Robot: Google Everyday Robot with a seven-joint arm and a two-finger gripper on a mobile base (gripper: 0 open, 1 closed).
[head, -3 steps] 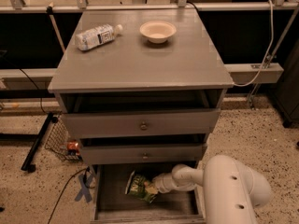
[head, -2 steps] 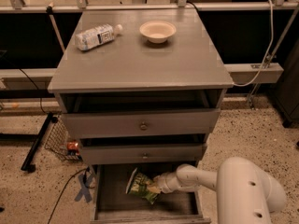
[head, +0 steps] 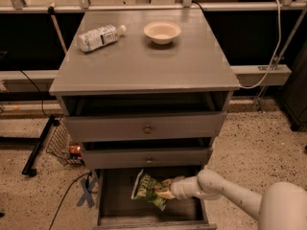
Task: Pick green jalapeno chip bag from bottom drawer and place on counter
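Observation:
The green jalapeno chip bag (head: 147, 189) is in the open bottom drawer (head: 119, 202), tilted up with its right edge raised. My gripper (head: 165, 193) reaches in from the right on a white arm and is shut on the bag's right edge. The bag sits just below the front of the middle drawer. The counter (head: 144, 68) is the grey top of the cabinet, well above.
A clear water bottle (head: 98, 36) lies on the counter's back left and a cream bowl (head: 162, 31) stands at the back middle. The top drawer (head: 144, 127) and middle drawer (head: 146, 158) stand slightly open above the bag. A wire basket (head: 62, 146) is left of the cabinet.
My arm's white body has dropped lower and moved right in view. The gripper stays on the bag, which has shifted slightly up and right in the drawer.

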